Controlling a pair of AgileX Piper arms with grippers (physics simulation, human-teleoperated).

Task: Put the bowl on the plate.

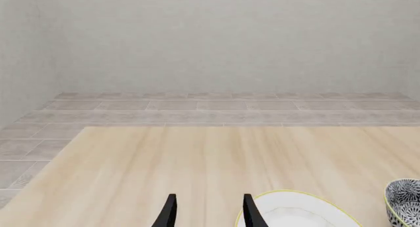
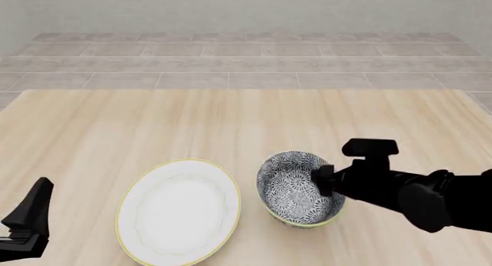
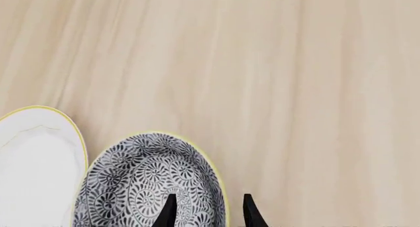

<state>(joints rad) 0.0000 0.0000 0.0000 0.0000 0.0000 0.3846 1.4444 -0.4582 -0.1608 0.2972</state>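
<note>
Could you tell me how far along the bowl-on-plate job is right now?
Nothing is placed yet: the bowl sits on the table beside the plate. In hand: the right hand straddles the bowl's rim, open. Left: grip, lift, set on the plate. The left hand idles, open.

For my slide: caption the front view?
Right gripper at the patterned bowl's rim, white plate waiting alongside.

1. The deep round floral-patterned bowl (image 2: 298, 188) sits on the pale wooden table (image 2: 230, 122) — just right of the plain white round plate (image 2: 178, 210) (near, apparently not touching).
2. The right gripper (image 3: 207, 212) straddles the bowl's right rim — the left gripper (image 1: 207, 212) lies left of the plate.
</note>
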